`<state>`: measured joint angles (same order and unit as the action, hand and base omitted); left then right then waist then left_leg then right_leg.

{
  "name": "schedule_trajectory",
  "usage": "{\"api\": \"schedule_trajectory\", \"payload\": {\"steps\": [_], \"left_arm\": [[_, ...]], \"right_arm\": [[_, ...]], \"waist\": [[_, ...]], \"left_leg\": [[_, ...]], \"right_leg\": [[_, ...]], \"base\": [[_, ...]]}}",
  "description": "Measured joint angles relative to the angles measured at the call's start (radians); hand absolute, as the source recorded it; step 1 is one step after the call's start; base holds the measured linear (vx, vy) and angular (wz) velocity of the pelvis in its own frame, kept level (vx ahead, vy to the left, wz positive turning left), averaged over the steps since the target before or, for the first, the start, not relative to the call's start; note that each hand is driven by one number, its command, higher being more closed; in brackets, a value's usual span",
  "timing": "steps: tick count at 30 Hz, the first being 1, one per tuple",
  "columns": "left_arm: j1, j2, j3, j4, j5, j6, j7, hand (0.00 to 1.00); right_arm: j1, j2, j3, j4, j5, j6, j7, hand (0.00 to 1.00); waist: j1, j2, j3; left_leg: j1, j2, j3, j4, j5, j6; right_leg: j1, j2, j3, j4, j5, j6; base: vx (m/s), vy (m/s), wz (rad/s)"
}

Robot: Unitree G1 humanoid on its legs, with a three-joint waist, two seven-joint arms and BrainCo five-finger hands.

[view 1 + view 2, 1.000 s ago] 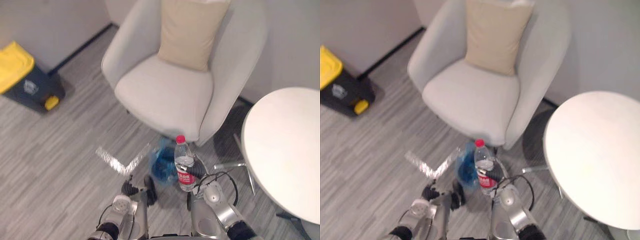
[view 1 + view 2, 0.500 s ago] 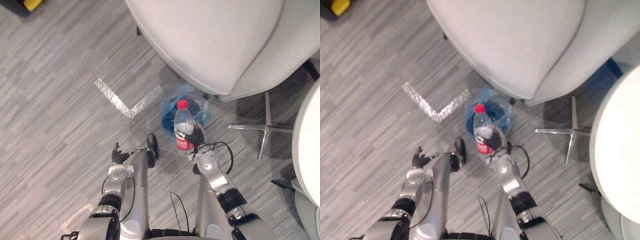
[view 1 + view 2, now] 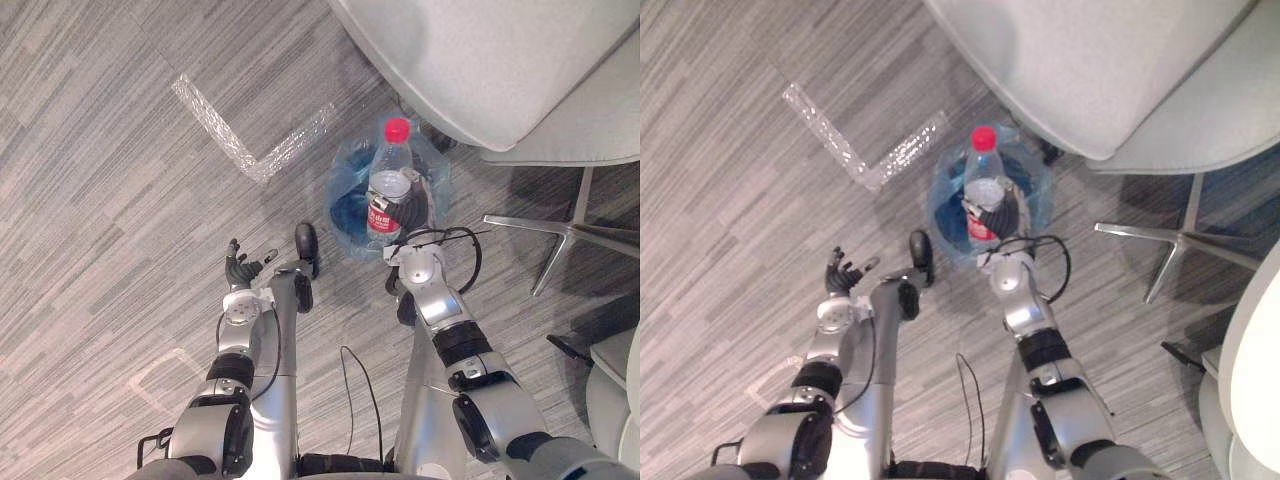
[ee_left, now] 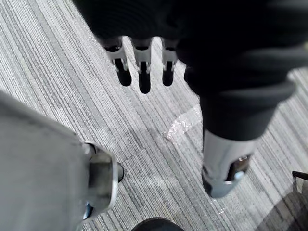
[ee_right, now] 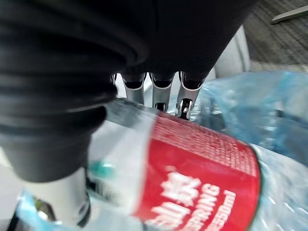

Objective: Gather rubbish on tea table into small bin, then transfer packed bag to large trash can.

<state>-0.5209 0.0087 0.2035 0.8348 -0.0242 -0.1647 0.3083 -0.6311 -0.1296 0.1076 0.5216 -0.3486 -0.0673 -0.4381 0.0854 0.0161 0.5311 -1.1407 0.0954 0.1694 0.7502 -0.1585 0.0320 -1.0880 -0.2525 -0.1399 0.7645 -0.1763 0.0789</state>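
The right hand [image 3: 409, 211] has its fingers [image 5: 158, 95] opening round an upright clear plastic bottle with red cap [image 3: 391, 165], over the small bin lined with blue plastic [image 3: 345, 200]. At eight o'clock, the empty left hand [image 3: 238, 270] keeps fingers apart.

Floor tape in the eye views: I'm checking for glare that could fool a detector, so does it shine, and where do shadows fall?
Left eye view: the tape corner glints pale against the grey floor, and the round table throws a dark shadow round its metal leg. Left wrist view: the same tape shows as a bright patch.
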Motion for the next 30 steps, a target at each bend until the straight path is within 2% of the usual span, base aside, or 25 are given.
{"api": "schedule_trajectory", "payload": {"steps": [7,9,11,13,21,25,28,30], "left_arm": [[0.001,0.008,-0.072,0.001,0.000,0.002,-0.008,0.00],[0.001,0.007,-0.108,0.002,0.003,0.003,-0.010,0.00],[0.003,-0.006,-0.125,0.011,0.004,0.003,-0.012,0.00],[0.010,-0.028,-0.126,0.040,0.007,0.004,-0.013,0.00],[0.009,-0.042,-0.143,0.052,0.015,0.004,-0.019,0.00],[-0.003,-0.024,-0.112,0.037,0.010,0.002,-0.019,0.00],[-0.001,0.023,-0.102,-0.043,-0.034,-0.008,-0.029,0.00],[-0.015,0.056,-0.102,-0.076,-0.064,-0.019,-0.024,0.00]], "right_arm": [[0.006,-0.021,0.051,0.007,-0.016,-0.003,0.033,0.00],[0.009,-0.046,0.120,0.009,-0.149,-0.006,0.067,0.00],[0.017,-0.047,0.142,0.023,-0.206,-0.007,0.080,0.00],[0.034,-0.044,0.183,0.076,-0.266,-0.013,0.097,0.00],[0.015,-0.018,0.250,0.227,-0.360,-0.004,0.121,0.00],[-0.035,-0.001,0.245,0.286,-0.391,0.016,0.117,0.00],[-0.104,-0.008,0.179,0.335,-0.397,0.031,0.104,0.00],[-0.141,-0.027,0.149,0.363,-0.397,0.056,0.094,0.00]], "waist": [[0.001,-0.003,-0.006],[-0.001,-0.012,-0.016],[-0.004,-0.016,-0.018],[-0.004,-0.025,-0.057],[-0.005,-0.031,-0.066],[-0.007,-0.031,-0.069],[-0.008,-0.031,-0.066],[-0.008,-0.030,-0.066]], "left_leg": [[0.012,0.007,-0.008,-0.016,0.016,-0.010],[0.022,0.017,0.002,-0.029,0.020,-0.011],[0.044,0.017,0.004,-0.048,0.027,-0.013],[0.050,0.019,0.006,-0.074,0.035,-0.018],[0.057,0.019,0.001,-0.114,0.058,-0.024],[0.017,0.014,-0.020,-0.130,0.078,-0.030],[-0.040,0.000,-0.030,-0.144,0.111,-0.032],[-0.072,-0.007,-0.044,-0.145,0.123,-0.036]], "right_leg": [[0.009,0.005,-0.014,-0.008,0.002,-0.016],[0.018,0.013,-0.014,-0.029,0.016,-0.024],[0.039,0.018,-0.014,-0.050,0.026,-0.025],[0.043,0.024,-0.016,-0.077,0.038,-0.029],[0.052,0.029,-0.030,-0.110,0.051,-0.036],[0.022,0.027,-0.053,-0.114,0.055,-0.041],[-0.046,0.016,-0.059,-0.089,0.053,-0.047],[-0.079,0.006,-0.070,-0.067,0.043,-0.055]], "base": [[-0.01,-0.050,0.00],[-0.02,-0.025,-0.17],[-0.02,-0.023,-0.08],[-0.02,-0.036,-0.04],[0.00,-0.021,0.01],[0.01,-0.018,0.13],[0.00,-0.026,0.21],[-0.03,-0.034,0.26]]}}
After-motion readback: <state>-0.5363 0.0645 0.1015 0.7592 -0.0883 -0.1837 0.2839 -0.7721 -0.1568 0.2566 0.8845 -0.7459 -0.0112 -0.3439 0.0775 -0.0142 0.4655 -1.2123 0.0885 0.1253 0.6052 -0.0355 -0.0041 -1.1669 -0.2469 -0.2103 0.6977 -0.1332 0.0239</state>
